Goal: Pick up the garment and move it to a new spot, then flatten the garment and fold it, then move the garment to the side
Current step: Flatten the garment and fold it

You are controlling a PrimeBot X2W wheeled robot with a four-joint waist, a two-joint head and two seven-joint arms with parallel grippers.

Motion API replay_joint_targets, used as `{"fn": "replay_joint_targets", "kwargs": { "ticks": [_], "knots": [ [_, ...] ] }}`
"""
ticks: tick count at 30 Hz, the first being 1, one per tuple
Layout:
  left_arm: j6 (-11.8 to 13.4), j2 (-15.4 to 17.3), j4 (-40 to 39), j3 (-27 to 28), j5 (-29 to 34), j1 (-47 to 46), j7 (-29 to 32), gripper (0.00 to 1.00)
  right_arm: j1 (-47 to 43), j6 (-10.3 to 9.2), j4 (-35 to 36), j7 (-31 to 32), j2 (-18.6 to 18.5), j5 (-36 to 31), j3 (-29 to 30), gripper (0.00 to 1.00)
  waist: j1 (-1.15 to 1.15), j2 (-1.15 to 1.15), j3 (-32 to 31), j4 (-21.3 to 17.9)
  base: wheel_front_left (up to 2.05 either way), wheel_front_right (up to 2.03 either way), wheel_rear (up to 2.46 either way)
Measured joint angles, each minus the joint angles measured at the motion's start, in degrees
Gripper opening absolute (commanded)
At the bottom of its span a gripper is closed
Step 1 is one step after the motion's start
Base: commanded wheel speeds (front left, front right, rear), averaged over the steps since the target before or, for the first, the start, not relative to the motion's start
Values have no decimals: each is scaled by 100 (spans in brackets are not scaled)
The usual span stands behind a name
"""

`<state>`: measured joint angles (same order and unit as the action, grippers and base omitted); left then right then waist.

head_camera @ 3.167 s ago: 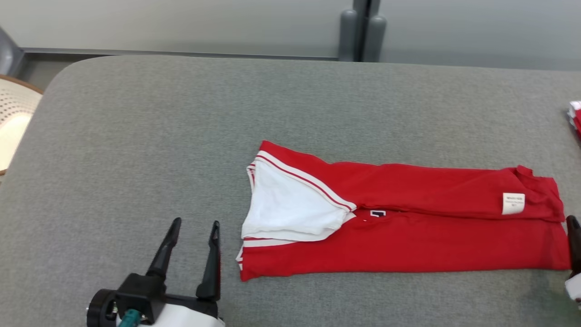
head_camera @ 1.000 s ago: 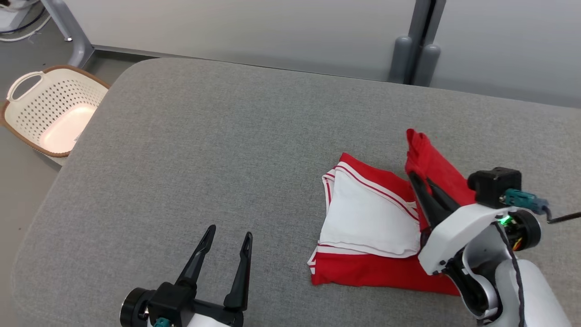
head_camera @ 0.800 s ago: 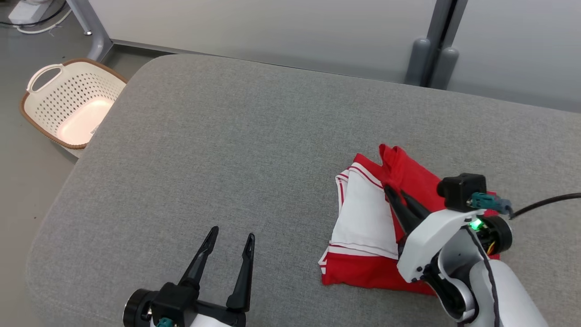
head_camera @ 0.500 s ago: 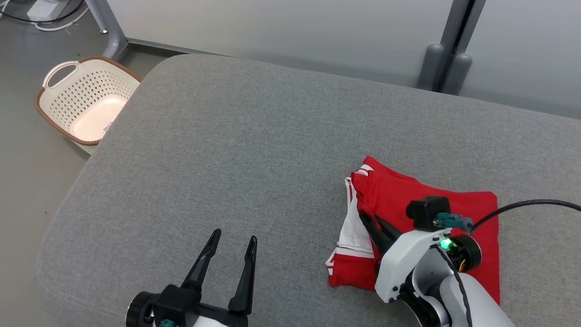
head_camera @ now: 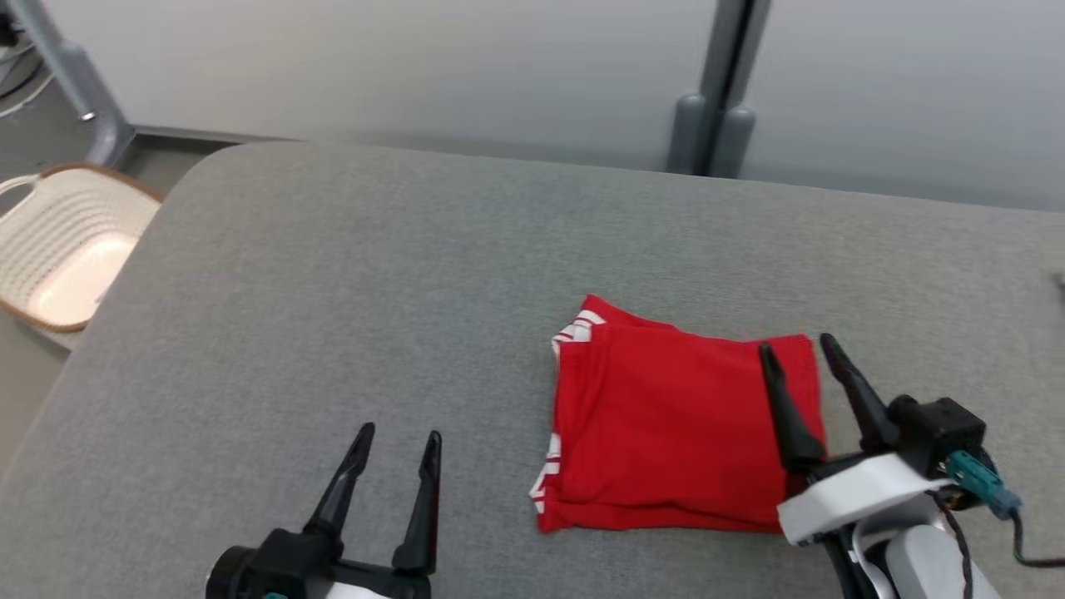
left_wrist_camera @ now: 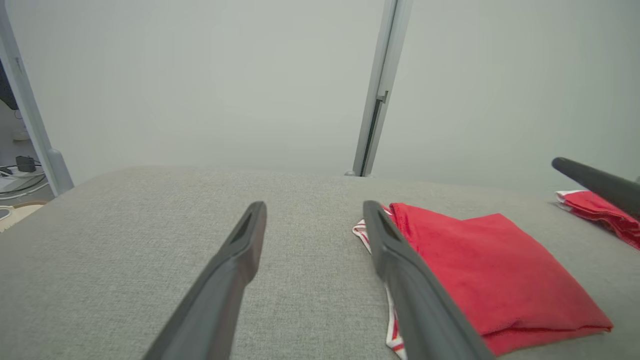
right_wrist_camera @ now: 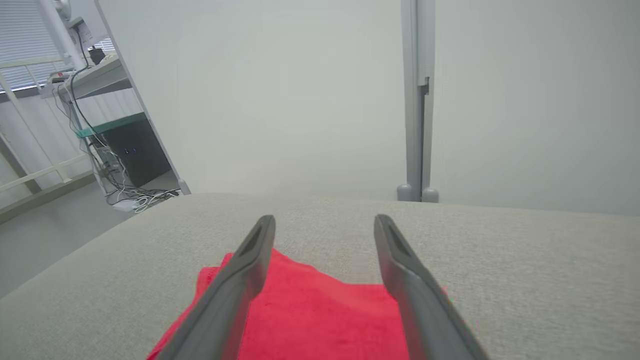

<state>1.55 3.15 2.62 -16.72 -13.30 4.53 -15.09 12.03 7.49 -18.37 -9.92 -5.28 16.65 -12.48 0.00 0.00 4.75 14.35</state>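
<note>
Two pincers low over a grey padded table [head_camera: 374, 249], both spread wide with nothing between the fingers. Left pincer [head_camera: 399, 433] poised above bare grey fabric, fingers pointing toward the far wall. Right pincer [head_camera: 795, 344] poised at the right edge of the garment [head_camera: 666, 433], its left finger crossing the red cloth, its right finger just past the cloth's right edge; contact with the cloth impossible to tell. Garment folded into a compact red near-square, flat on the table, well to the right of the left pincer, mostly to the left of and beneath the right pincer. White-striped trim peeping from the fold on the side facing the left pincer. In the right wrist view, red cloth spread under and between the two fingers, bare table beyond the tips. In the left wrist view, the garment just beyond the right finger, one dark finger [left_wrist_camera: 595, 184] of the right pincer entering from the right edge, and a second red bundle [left_wrist_camera: 595, 210] farther off behind it. Well to the left of the left pincer, off the table's edge, a pale basket [head_camera: 58, 249] with a brown rim. Farthest ahead of both pincers, a plain pale wall [head_camera: 416, 66] with a grey upright post [head_camera: 715, 83].
</note>
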Motion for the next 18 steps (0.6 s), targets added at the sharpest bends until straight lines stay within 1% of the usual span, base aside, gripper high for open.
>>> {"fn": "replay_joint_targets", "kwargs": {
  "ticks": [2,5,9,14,18],
  "knots": [
    [15,-11,-64,126,-94,2,-1,100,-125,1,64,-159,-175,-134,44,100,0,0,-28,-203,0,0,0],
    [73,-18,-118,342,-181,5,-1,100,-292,1,147,-357,-301,-180,105,100,0,0,-49,-514,0,0,0],
    [98,-23,-223,648,-227,4,0,100,-475,1,326,-481,-515,-435,171,100,0,0,-65,-909,0,0,0],
    [102,-29,-399,966,-15,138,0,100,-790,1,1104,-504,-420,-775,604,100,0,0,-117,-1281,0,0,0],
    [96,-34,-572,1131,140,334,-1,100,-1155,1,1455,-504,-318,-1042,760,100,0,0,-230,-1428,0,0,0]
  ]
}}
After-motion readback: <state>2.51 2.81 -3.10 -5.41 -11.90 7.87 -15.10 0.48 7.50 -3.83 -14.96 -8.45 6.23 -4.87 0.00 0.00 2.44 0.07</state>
